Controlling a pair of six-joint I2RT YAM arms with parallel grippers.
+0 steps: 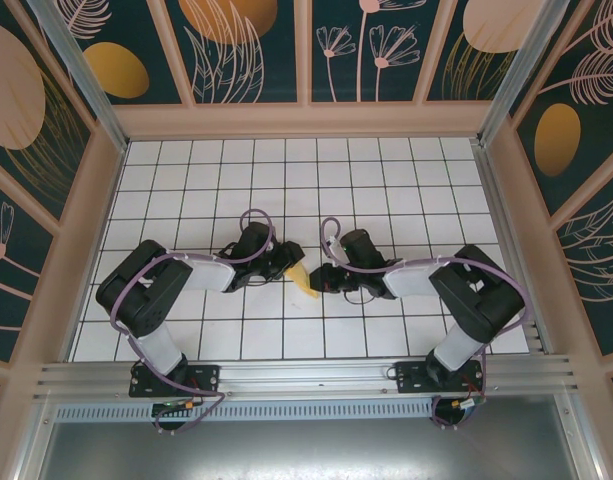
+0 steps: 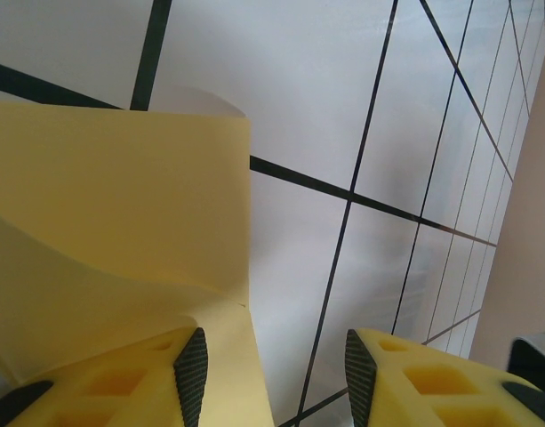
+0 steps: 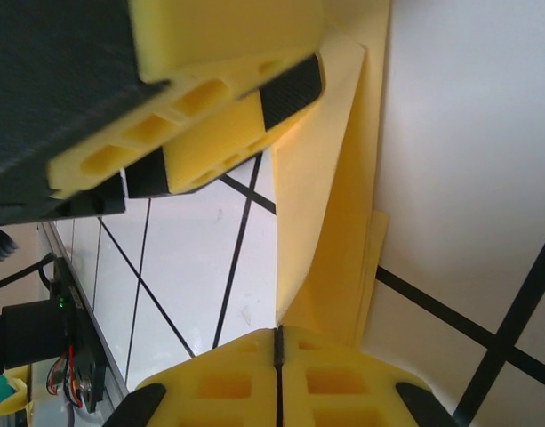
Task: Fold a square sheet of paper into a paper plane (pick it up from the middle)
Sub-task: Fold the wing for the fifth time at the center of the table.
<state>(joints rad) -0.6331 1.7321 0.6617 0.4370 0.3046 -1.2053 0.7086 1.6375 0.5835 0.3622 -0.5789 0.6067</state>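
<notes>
The square sheet of paper [image 1: 304, 280] is a folded pale-yellow wedge, standing up off the white tiles between my two grippers at mid-table. My right gripper [image 1: 326, 281] is at its right side. In the right wrist view the jaws [image 3: 278, 336] are pressed together, and the paper's [image 3: 334, 231] lower folded edge runs into their seam. My left gripper [image 1: 289, 262] is at the paper's left, open. In the left wrist view a creased flap of paper [image 2: 121, 222] lies along the left finger's pad [image 2: 190, 374], and bare tile shows across the rest of the gap [image 2: 275, 374].
The white gridded table [image 1: 386, 180] is boxed in by beige-framed patterned walls [image 1: 76, 230]. An aluminium rail [image 1: 306, 375] carrying both arm bases runs along the near edge. The left gripper's fingers [image 3: 219, 142] hang close above the paper in the right wrist view.
</notes>
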